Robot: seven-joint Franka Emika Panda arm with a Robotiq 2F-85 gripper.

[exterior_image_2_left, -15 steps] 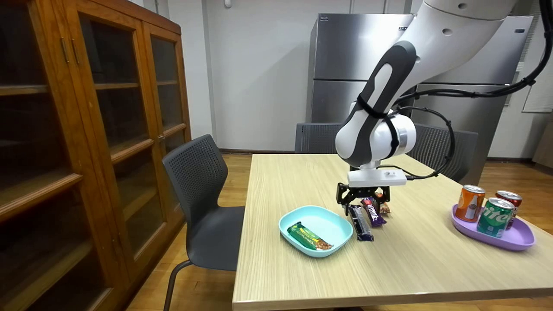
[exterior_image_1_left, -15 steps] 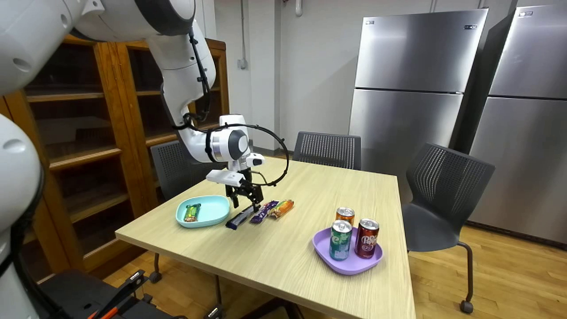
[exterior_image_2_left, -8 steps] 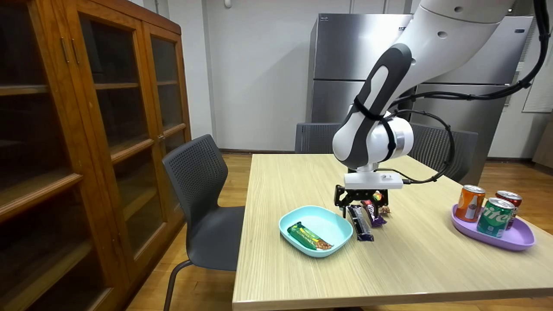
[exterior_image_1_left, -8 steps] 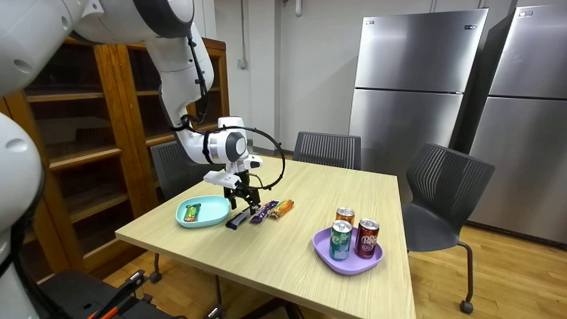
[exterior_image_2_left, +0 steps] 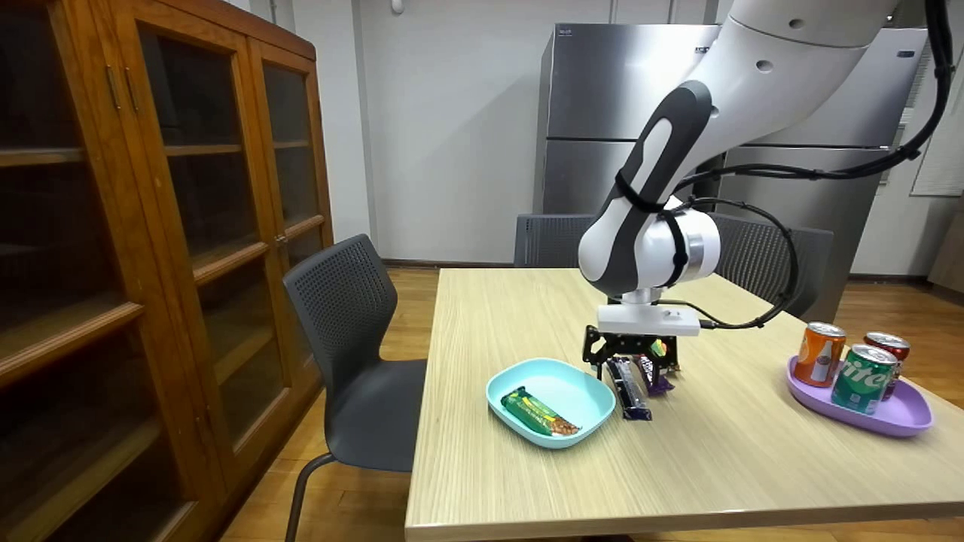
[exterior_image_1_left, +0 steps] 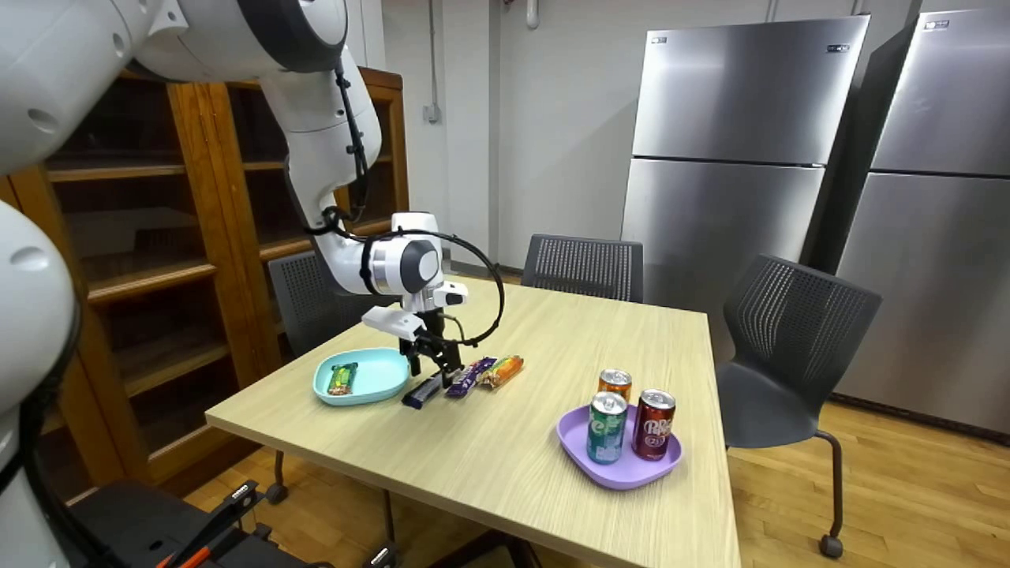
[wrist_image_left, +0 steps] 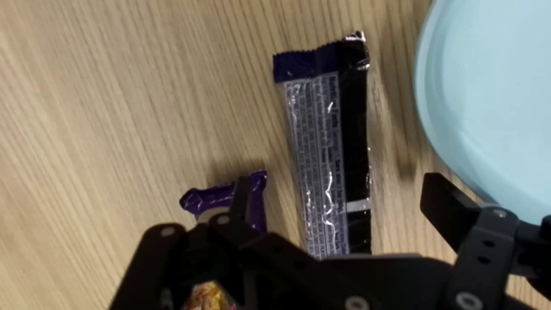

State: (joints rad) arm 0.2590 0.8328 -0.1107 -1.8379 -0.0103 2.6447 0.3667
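My gripper (wrist_image_left: 344, 200) is open and empty, pointing down over the table. Its fingers stand on either side of a dark wrapped bar (wrist_image_left: 327, 142), apart from it in the wrist view. The gripper also shows low over that bar in both exterior views (exterior_image_1_left: 432, 373) (exterior_image_2_left: 627, 372). The left finger in the wrist view overlaps the end of a purple-wrapped bar (wrist_image_left: 215, 196); whether they touch cannot be told. The right finger is close to the rim of a light blue tray (wrist_image_left: 495, 86). A green-wrapped bar (exterior_image_2_left: 538, 412) lies in that tray. An orange-wrapped bar (exterior_image_1_left: 503, 369) lies beyond the purple one.
A purple tray (exterior_image_1_left: 623, 473) holds a green can (exterior_image_1_left: 606, 430), a dark red can (exterior_image_1_left: 653, 426) and an orange can (exterior_image_1_left: 615, 383) on the same table (exterior_image_1_left: 505, 457). Chairs (exterior_image_2_left: 354, 324) stand around the table. A wooden glass cabinet (exterior_image_2_left: 218, 226) and refrigerators (exterior_image_1_left: 734, 158) stand behind.
My gripper has moved down and slightly toward the light blue tray, lower over the dark bar. It stays open. The bars, trays and cans have not moved.
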